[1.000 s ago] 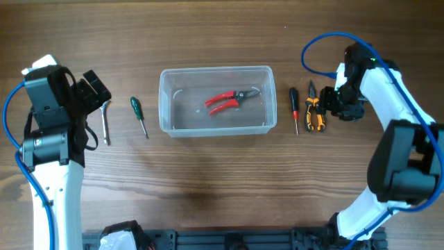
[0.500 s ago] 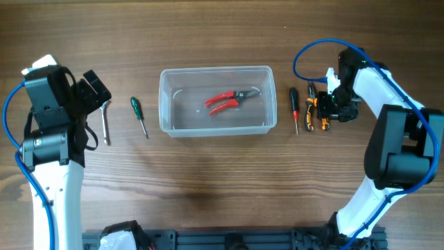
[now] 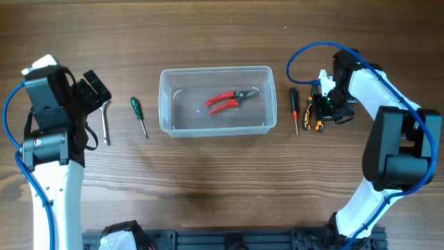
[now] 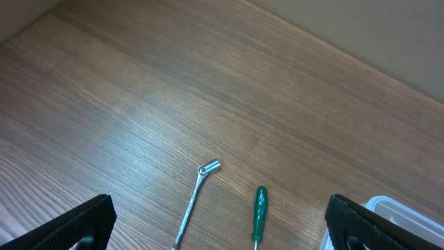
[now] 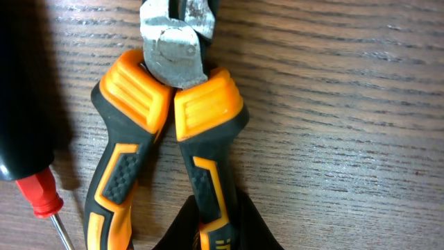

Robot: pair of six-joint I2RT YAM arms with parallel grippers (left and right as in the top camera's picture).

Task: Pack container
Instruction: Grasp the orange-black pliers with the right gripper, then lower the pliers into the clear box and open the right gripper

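Container (image 3: 216, 101) lies well left of right fingers (image 5: 251, 235) straddling a pliers handle (image 5: 208, 167), grip unclear; left fingers (image 4: 76, 226) apart.

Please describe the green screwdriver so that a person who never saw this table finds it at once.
Find the clear container in the middle of the table; the green screwdriver lies on the wood just left of it. Its green handle sets it apart from the silver wrench farther left and the red-and-black screwdriver right of the container.
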